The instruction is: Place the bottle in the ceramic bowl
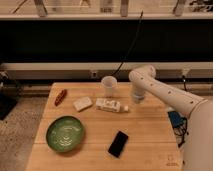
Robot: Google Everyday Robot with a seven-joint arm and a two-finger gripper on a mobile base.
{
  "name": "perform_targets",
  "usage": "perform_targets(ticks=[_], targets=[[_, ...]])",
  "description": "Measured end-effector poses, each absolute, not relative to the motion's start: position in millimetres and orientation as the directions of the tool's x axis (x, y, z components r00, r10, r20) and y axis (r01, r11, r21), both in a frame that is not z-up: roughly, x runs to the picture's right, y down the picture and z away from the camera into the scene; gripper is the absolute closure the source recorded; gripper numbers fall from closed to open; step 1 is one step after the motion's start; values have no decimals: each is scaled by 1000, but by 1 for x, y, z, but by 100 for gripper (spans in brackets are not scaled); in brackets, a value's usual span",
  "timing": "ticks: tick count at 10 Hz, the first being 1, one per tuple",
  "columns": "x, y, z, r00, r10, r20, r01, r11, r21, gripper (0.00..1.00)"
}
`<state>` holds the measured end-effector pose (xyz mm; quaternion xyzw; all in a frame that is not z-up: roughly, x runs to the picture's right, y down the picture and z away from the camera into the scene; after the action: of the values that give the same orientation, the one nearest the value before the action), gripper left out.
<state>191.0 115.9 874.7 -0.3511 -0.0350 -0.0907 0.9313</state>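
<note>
The white bottle [111, 105] lies on its side at the middle of the wooden table [150, 135], with its small pale cap pointing right. The green ceramic bowl [65, 133] sits at the front left of the table, empty. My gripper [136, 97] hangs down from the white arm at the back right of the table, just right of the bottle's cap end and slightly behind it. It holds nothing that I can see.
A white cup [109, 85] stands behind the bottle. A pale rectangular block [82, 103] lies left of the bottle, and a red-brown object [60, 96] lies near the left edge. A black phone [118, 143] lies at the front, right of the bowl.
</note>
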Motion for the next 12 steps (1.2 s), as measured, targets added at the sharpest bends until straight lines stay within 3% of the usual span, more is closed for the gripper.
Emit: perform_targets(ticks=[8,12], targets=[[191,116,875,987,-120,111,163,740,-653,83],[191,117,875,990,-105,97,143,741,-656,78]])
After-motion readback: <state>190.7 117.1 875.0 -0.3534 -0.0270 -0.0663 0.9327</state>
